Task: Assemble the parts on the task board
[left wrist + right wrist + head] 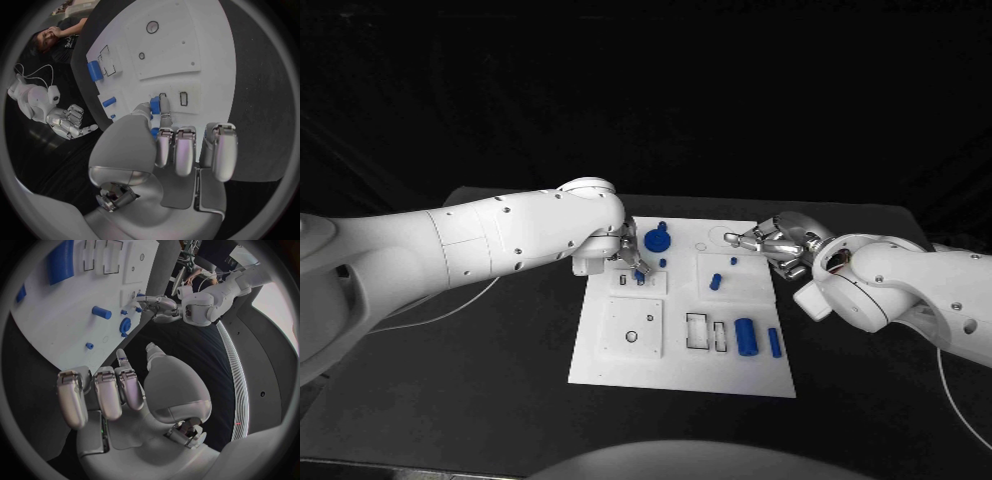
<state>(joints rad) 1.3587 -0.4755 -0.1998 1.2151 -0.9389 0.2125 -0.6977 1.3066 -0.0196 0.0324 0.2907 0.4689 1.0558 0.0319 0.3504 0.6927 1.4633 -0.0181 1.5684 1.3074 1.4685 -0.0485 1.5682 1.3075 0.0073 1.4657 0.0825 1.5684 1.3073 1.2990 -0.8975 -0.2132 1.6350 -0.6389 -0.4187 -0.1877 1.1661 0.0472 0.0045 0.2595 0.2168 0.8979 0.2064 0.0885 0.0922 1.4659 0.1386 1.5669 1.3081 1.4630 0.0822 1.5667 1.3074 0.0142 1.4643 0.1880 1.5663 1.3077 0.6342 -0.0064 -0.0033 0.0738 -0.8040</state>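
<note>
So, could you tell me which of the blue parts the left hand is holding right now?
The small blue part pinched in the left hand over the task board, by its small slots. The other blue pieces lie free on the board.

The right hand (125, 390) hovers beside the board (56, 325), fingers loosely apart, holding nothing. Blue parts (102, 312) stand on the board. The left hand (153, 305) reaches its far edge.
</note>
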